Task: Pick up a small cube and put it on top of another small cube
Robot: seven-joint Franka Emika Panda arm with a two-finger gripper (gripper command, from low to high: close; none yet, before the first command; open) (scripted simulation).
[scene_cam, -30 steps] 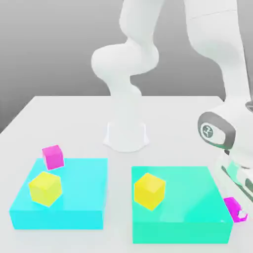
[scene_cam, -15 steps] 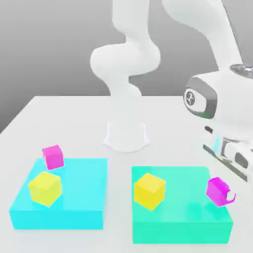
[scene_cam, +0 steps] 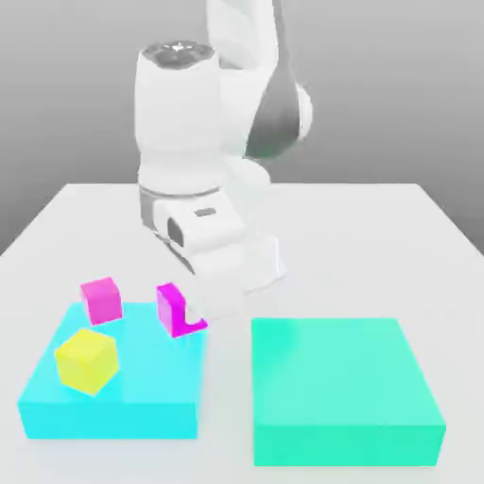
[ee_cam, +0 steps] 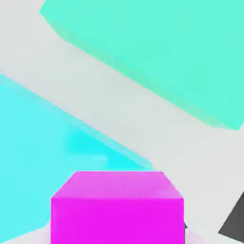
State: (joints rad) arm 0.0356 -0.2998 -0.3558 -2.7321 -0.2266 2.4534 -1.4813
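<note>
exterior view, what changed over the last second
The pincer lifted the magenta cube off the table beside the teal block and carried it toward the exterior view's left, over the cyan block. The teal block's yellow cube is gone. The other magenta cube and left yellow cube stayed.

two small plain magenta-pink cubes: one (scene_cam: 101, 300) at the cyan block's far corner, one (scene_cam: 176, 309) up by the pincer. one larger yellow cube (scene_cam: 87, 360) in view, though the arm may hide more. two wide flat blocks, one cyan (scene_cam: 142, 388), one teal (scene_cam: 342, 388).
</note>
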